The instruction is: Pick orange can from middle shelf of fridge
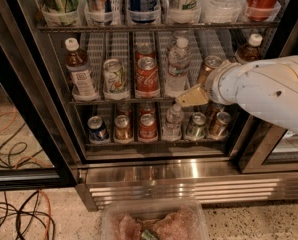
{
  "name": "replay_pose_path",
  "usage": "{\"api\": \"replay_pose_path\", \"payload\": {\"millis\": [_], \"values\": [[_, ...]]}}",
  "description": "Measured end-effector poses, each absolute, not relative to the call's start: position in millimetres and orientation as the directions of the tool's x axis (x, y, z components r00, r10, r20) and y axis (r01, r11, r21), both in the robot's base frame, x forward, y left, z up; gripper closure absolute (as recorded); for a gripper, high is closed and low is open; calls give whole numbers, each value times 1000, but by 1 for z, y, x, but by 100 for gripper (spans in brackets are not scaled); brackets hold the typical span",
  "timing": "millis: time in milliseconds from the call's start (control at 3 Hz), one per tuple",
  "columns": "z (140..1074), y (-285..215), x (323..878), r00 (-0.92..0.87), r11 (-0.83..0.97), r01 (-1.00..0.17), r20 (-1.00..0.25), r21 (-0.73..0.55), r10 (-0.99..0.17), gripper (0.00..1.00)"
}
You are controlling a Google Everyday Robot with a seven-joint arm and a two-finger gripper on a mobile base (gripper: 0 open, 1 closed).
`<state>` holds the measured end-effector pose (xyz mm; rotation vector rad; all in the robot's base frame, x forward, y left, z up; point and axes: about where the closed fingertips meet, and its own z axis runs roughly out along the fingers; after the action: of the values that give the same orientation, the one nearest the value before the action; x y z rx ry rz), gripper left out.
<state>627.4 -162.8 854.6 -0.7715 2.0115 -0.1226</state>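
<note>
Bulky, rounded white arm (264, 91) with one small dark dot, at frame right; its tan, wedge-shaped gripper (191, 97) sits just right of centre.
</note>
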Motion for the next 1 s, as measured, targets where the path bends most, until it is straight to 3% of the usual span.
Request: {"api": "replay_pose_path", "payload": {"millis": [1000], "values": [[849, -164, 629, -388, 792, -470, -715, -389, -581, 0]]}}
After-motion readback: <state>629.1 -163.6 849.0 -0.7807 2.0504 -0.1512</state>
